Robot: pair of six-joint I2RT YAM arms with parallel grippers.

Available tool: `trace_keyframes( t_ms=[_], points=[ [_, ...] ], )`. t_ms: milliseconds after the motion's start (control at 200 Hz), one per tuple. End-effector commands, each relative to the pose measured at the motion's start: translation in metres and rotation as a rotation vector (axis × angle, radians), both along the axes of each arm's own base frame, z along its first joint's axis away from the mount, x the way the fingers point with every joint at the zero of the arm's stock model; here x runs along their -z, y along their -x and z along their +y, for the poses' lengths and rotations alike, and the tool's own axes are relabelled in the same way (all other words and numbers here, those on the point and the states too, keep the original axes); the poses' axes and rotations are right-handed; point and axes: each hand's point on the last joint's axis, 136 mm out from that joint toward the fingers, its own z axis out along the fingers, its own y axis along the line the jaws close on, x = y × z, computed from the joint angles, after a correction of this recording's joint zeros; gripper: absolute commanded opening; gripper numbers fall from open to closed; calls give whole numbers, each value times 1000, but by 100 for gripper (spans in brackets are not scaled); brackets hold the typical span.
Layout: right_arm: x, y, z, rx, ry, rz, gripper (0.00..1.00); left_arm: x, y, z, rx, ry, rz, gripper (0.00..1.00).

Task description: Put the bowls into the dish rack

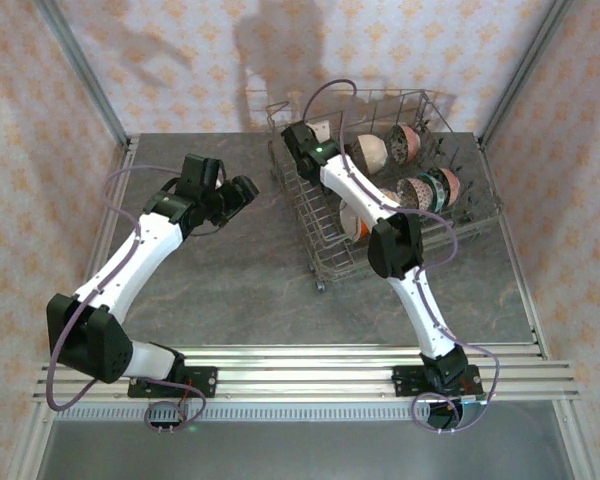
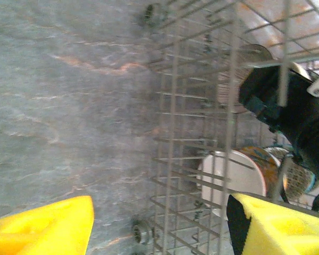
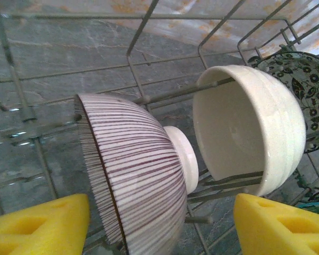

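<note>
The right gripper (image 3: 158, 212) has its jaws spread wide, and the striped bowl (image 3: 130, 170) stands on edge in the dish rack (image 3: 173, 93) between them.

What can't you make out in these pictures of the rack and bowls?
Top view: the right arm crosses the rack and covers some bowls, so their count is unsure.
Right wrist view: the right edge cuts off the floral bowl; the striped bowl turns its inside away.
Left wrist view: blurred; rack wires cross the orange bowl, so its pattern is unreadable.
</note>
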Motion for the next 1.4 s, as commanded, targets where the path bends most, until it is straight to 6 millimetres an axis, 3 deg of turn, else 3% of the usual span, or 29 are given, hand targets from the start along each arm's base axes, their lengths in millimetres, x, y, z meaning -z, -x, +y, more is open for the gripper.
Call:
trace_keyframes(
  t_ms=[0,215,325,551,716,1071,1396],
  points=[
    [-73,8,-14,0,-111,-84,72,-17,-2,-17,82,-46,-39,68],
    [-93,18,-15,-58,-151,-75,75,-31,-8,-54,194,-59,-80,68],
    [-106,22,-31,-28,-137,-85,75,-36,-12,-81,269,-52,-85,67],
    [-130,36,-60,1,-163,-105,75,-26,-8,-125,417,-54,-34,64],
    [-128,44,-69,18,-151,-94,75,-18,-4,-149,483,8,-2,57],
    [-122,48,-78,44,-138,-85,75,-21,-2,-163,516,48,4,42],
    [-119,48,-79,51,-144,-82,75,-31,11,-157,542,34,17,56]
  ],
)
